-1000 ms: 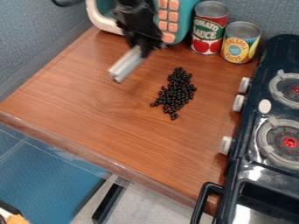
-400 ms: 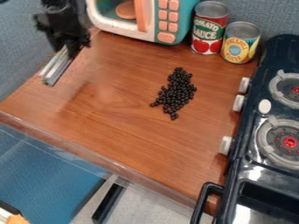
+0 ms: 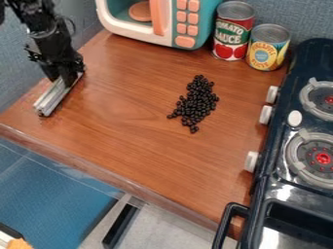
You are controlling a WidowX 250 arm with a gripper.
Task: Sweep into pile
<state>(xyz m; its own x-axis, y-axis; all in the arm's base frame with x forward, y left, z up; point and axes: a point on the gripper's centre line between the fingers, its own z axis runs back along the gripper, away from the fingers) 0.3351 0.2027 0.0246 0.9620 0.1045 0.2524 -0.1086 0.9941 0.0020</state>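
Here are the beans (image 3: 195, 102), black and glossy, on the wooden counter (image 3: 143, 146), sitting right of centre in the camera view. They're bunched in one long patch, thick through the middle, thinning at the lower left, with a few strays at the bottom tip.

Over to the left, well apart from them, there's the bar (image 3: 55, 99), pale and silvery, slanting down toward the lower left at the counter's left side. And the gripper (image 3: 67, 80) has it, clamped on the bar's upper end! Whether the bar touches the wood, I can't tell. The black arm (image 3: 46, 34) comes in from the upper left, beside the blue wall (image 3: 19, 68).

Up behind the beans stands the toy microwave (image 3: 203, 29), teal and white, with orange buttons and an orange handle (image 3: 158, 17). Just beside it, two upright cans: the red one (image 3: 232, 39), then the yellow one (image 3: 267, 48). Out along the right runs the dark stove (image 3: 286, 90), its pale knobs facing the beans, two burners on top.
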